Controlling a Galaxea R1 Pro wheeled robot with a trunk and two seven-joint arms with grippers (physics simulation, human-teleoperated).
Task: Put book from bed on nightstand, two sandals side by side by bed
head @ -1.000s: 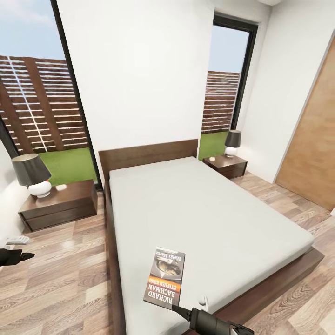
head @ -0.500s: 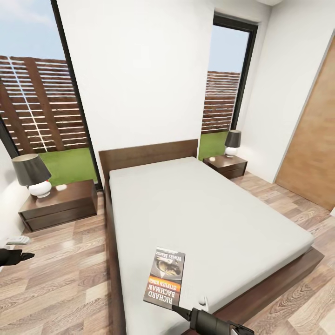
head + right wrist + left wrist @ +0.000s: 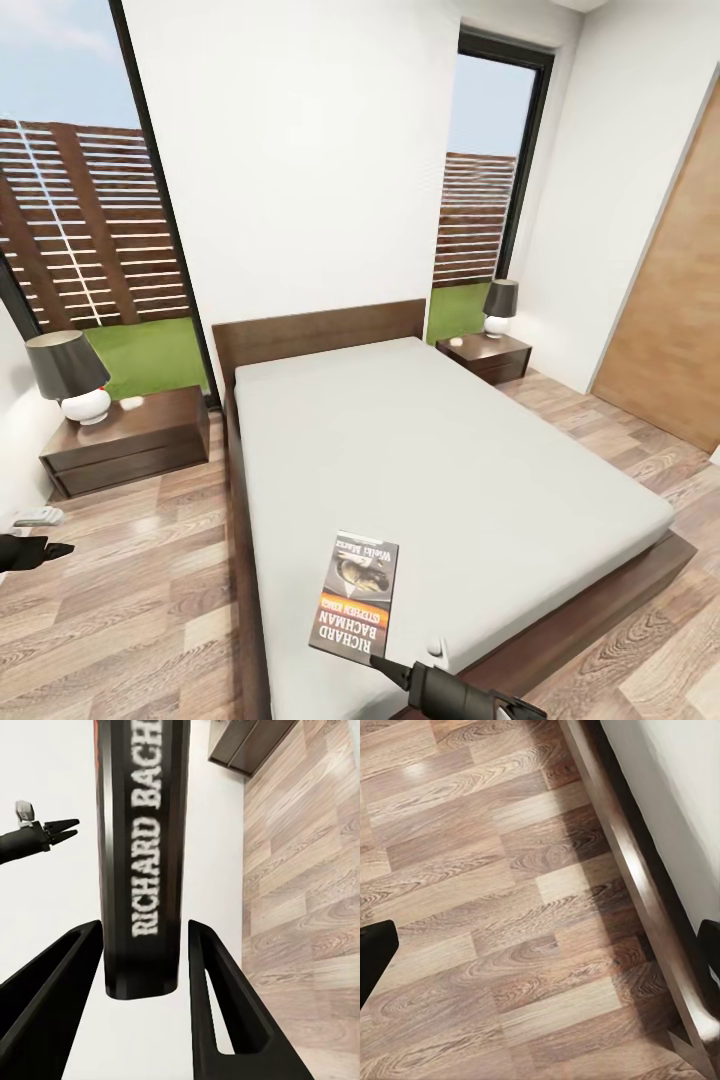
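Held up above the foot corner of the bed [image 3: 450, 450], over the pale mattress, the book [image 3: 355, 594] is seen with its orange band toward the robot. The right gripper [image 3: 142, 967] is held at the book's near end, jaws closed on either side of the spine, which is clasped. The left gripper [image 3: 45, 550] is seen over the plank floor [image 3: 487, 907] beside the bed frame; it is open. A nightstand [image 3: 130, 440] with a lamp [image 3: 70, 378] stands on each side of the headboard.

The bed [image 3: 450, 460] is seen in the middle; the book [image 3: 355, 595] is held up over its lower edge.
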